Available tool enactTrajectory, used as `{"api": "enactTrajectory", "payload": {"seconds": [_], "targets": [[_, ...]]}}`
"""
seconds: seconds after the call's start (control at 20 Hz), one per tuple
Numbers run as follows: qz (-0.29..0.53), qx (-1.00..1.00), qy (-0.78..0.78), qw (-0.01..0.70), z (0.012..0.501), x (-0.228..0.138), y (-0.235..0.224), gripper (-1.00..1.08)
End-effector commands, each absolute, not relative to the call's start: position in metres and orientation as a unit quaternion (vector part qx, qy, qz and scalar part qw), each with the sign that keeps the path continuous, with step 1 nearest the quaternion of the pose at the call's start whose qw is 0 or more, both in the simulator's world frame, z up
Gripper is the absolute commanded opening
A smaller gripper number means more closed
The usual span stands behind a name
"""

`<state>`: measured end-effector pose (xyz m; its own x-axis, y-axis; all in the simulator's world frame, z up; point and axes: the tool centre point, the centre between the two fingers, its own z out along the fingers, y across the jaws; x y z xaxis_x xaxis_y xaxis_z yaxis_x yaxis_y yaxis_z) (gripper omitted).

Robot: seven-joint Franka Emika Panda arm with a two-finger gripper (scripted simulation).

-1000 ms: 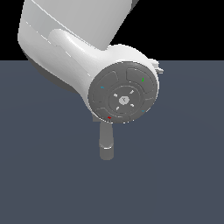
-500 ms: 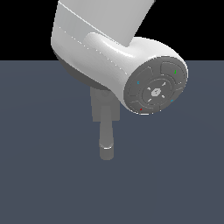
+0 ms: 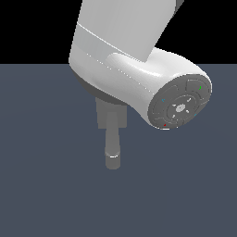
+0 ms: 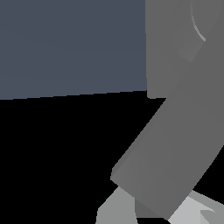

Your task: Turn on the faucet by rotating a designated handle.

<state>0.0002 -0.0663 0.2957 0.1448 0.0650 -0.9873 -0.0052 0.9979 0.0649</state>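
Note:
In the exterior view the grey faucet (image 3: 112,147) stands on the dark floor. Its thick spout points toward the camera and its block base (image 3: 102,115) is partly covered by my glossy white arm (image 3: 139,78). The handle and my gripper are hidden behind the arm there. In the wrist view a flat grey bar, the handle (image 4: 170,144), runs diagonally from the faucet body (image 4: 175,43) down between my two pale fingertips (image 4: 114,211). My gripper (image 4: 153,214) looks open, with one finger on each side of the bar's end.
The dark blue-grey floor (image 3: 46,185) spreads all around the faucet. The round end cap of my arm's link (image 3: 180,107) hangs to the exterior view's right of the faucet. Black background lies above the floor line.
My arm's end link has swung toward the exterior view's right, uncovering more of the faucet's base block. The spout has not moved.

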Motion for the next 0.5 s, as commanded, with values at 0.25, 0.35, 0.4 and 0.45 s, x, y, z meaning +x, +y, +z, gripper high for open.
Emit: {"api": "enactTrajectory", "payload": {"seconds": [0.25,0.35,0.4,0.45], "targets": [[0.019,-0.009,0.689,0.725,0.263,0.003,-0.078,-1.00],[0.017,-0.013,0.693,0.720,0.256,0.004,-0.082,-1.00],[0.017,-0.015,0.696,0.718,0.252,0.004,-0.084,-1.00],[0.016,-0.018,0.698,0.715,0.249,0.004,-0.086,-1.00]]}}
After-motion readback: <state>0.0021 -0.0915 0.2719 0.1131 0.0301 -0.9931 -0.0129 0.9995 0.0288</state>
